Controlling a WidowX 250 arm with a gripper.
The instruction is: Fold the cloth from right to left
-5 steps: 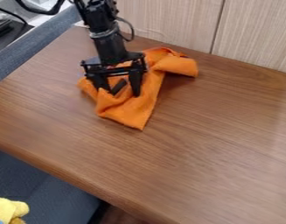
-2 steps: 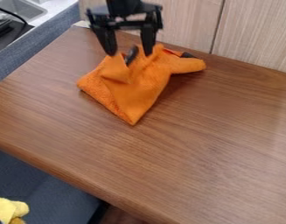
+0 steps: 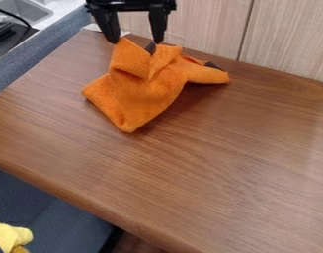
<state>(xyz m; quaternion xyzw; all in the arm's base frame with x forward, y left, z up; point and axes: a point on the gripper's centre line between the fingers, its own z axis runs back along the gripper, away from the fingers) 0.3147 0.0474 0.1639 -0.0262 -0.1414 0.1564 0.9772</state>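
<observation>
At the top of the camera view, the black gripper (image 3: 135,41) hangs above the back of the table, its two fingers spread apart. The orange cloth (image 3: 141,89) lies crumpled near the table's back left, below the gripper. One peak of it stands up close to the left fingertip; I cannot tell whether they touch. A dark patch shows on the cloth's upper edge between the fingers, and another at its right end, which sticks out as a thick fold. A pointed corner faces the front.
The brown wooden table (image 3: 223,163) has a light panelled wall (image 3: 282,34) behind it. A grey sink (image 3: 21,9) stands at the upper left beyond a blue-grey edge. Something yellow and soft (image 3: 9,234) is at the lower left, below table level.
The gripper has risen toward the top edge. The cloth's upper left part has been drawn up into a peak, and its front corner has shifted left and back.
</observation>
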